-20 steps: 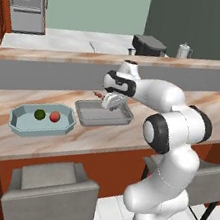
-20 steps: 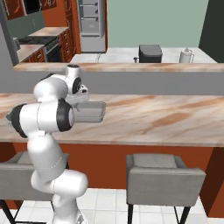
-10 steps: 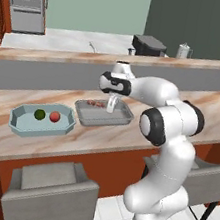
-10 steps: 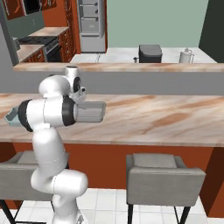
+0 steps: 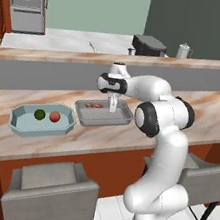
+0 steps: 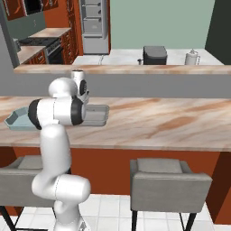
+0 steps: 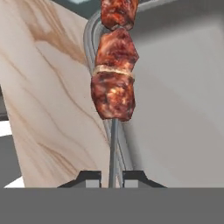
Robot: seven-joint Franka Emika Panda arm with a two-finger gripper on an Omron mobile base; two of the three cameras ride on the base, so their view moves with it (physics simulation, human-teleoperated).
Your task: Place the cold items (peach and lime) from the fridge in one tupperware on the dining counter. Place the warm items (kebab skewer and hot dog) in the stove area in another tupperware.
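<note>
Claw point(image 5: 112, 107) pointing down over the grey tray point(image 5: 122, 120), its two tips clamped on the thin metal stick of the kebab skewer point(image 7: 114, 78). From the hand camera the stick runs up between the tips, and the browned meat chunks hang right along the tray's rounded rim, where grey wall meets marbled table point(image 7: 48, 96). In the left base picture the red meat point(image 5: 94, 105) shows low at the tray's far left part, left of the claw; whether it rests on the tray floor I cannot tell.

Grey tray sits mid-table, near the far edge under the higher grey-fronted ledge point(image 5: 52, 74). Light blue eight-sided tray point(image 5: 20, 126) lies just to its left with a narrow strip of bare table between them; the lime point(image 5: 40, 114) and the peach point(image 5: 54, 116) sit side by side inside it, apart from each other and from the walls.

Right of the grey tray the table point(image 6: 171, 122) runs long and bare. The fridge point(image 6: 94, 25) stands far back, with the stove area point(image 6: 40, 45) at far left in the right base picture.
</note>
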